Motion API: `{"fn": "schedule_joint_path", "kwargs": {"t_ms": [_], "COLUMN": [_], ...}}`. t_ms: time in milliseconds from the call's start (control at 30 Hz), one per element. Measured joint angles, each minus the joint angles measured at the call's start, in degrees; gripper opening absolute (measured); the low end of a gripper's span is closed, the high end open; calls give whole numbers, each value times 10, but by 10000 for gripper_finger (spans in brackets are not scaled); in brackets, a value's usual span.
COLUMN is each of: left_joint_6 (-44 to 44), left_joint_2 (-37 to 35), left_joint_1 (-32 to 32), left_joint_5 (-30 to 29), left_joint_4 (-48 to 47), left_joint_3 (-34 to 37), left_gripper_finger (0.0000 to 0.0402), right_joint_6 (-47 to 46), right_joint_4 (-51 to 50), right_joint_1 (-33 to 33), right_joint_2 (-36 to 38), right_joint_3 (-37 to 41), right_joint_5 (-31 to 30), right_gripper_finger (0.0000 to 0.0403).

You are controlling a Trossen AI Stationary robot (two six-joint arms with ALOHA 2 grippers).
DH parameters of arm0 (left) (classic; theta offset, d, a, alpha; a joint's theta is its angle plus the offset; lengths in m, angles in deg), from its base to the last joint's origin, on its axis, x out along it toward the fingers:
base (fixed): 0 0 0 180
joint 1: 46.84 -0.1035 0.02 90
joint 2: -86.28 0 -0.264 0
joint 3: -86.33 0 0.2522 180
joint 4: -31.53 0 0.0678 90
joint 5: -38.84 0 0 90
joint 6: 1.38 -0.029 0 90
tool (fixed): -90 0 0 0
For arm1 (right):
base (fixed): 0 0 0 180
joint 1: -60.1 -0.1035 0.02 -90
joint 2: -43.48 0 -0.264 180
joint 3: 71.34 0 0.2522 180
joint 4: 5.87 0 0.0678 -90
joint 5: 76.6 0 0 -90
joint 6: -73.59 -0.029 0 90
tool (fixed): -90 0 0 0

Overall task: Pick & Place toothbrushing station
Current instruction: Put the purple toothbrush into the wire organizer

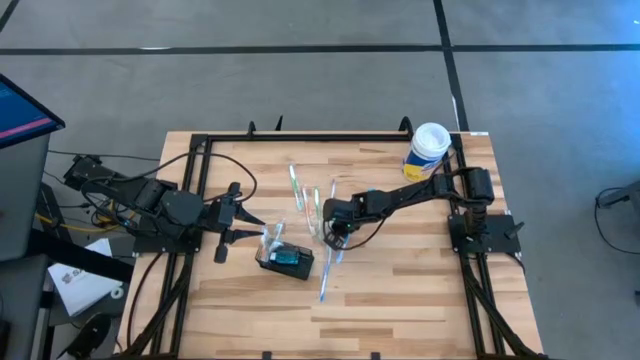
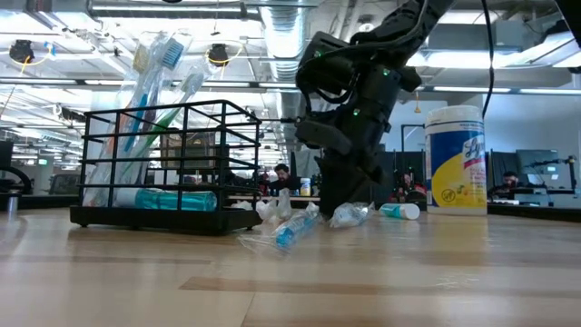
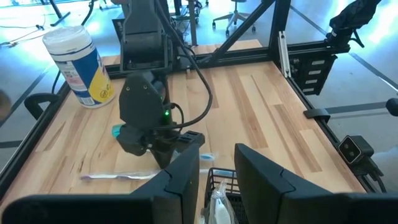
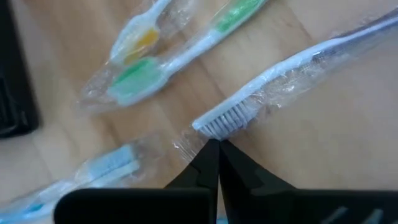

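Right gripper [image 4: 217, 149] pinched closed at a wrapped toothbrush [image 4: 292, 74] mid-tabletop; left gripper [image 1: 232, 222] waits part-open beside the toothbrushing station [image 1: 287, 259].

The black wire station sits left of centre on the wooden tabletop [image 1: 400, 290], toothbrushes upright in it and a tube lying inside. Loose wrapped brushes [image 1: 296, 186] lie between it and the right gripper; the near half of the boards stays open. A white-lidded yellow canister [image 1: 427, 150] stands at the far right corner, its label print too small to read.
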Motion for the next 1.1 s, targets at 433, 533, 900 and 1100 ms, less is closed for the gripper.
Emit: {"fn": "schedule_joint_path", "kwargs": {"t_ms": [433, 533, 900, 1100], "left_joint_6": [0, 0, 0, 0], "left_joint_2": [0, 0, 0, 0], "left_joint_1": [0, 0, 0, 0], "left_joint_5": [0, 0, 0, 0], "left_joint_4": [1, 1, 3, 4], "left_joint_3": [0, 0, 0, 0], "left_gripper_finger": [95, 95, 95, 95], "right_joint_6": [45, 57, 83, 90], "right_joint_4": [-117, -136, -203, -216], "right_joint_1": [-15, -19, -24, -27], "right_joint_2": [14, 18, 49, 78], "right_joint_3": [-84, -104, -174, -183], "right_joint_5": [-40, -46, -87, -95], "right_gripper_finger": [0, 0, 0, 0]}}
